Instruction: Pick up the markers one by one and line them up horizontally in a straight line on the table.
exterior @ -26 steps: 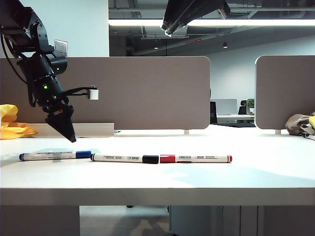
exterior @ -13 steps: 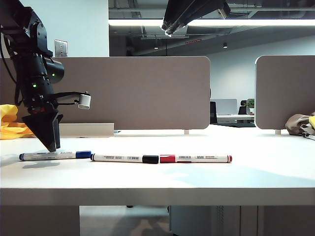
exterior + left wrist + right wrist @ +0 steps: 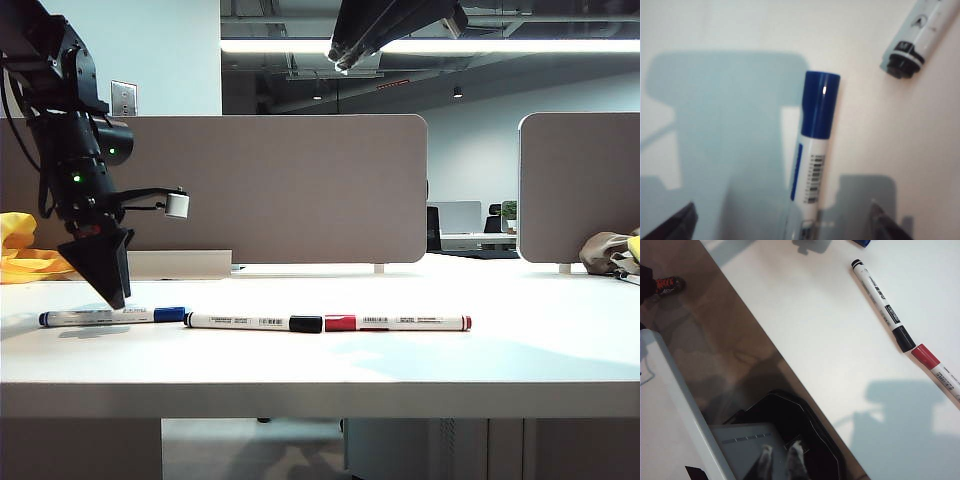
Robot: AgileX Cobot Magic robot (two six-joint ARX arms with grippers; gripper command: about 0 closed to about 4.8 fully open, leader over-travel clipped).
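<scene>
Three markers lie end to end in a row on the white table (image 3: 520,350): the blue-capped one (image 3: 110,317) on the left, the black-capped one (image 3: 255,322) in the middle, the red-capped one (image 3: 400,322) on the right. My left gripper (image 3: 112,290) points down just above the blue marker. Seen from the left wrist, that gripper (image 3: 782,227) is open, its fingertips far apart on either side of the blue marker (image 3: 815,135), which rests on the table. The right gripper (image 3: 340,58) hangs high above the table. From the right wrist it (image 3: 780,462) is shut and holds nothing.
Grey divider panels (image 3: 300,190) stand behind the table. A yellow cloth (image 3: 25,255) lies at the far left and a bundle (image 3: 610,255) at the far right. Beyond the table's front edge, a black bin (image 3: 790,425) stands on the floor.
The left gripper has swung to point more steeply down and shifted a little left, now over the blue marker. The markers and the right arm have not moved.
</scene>
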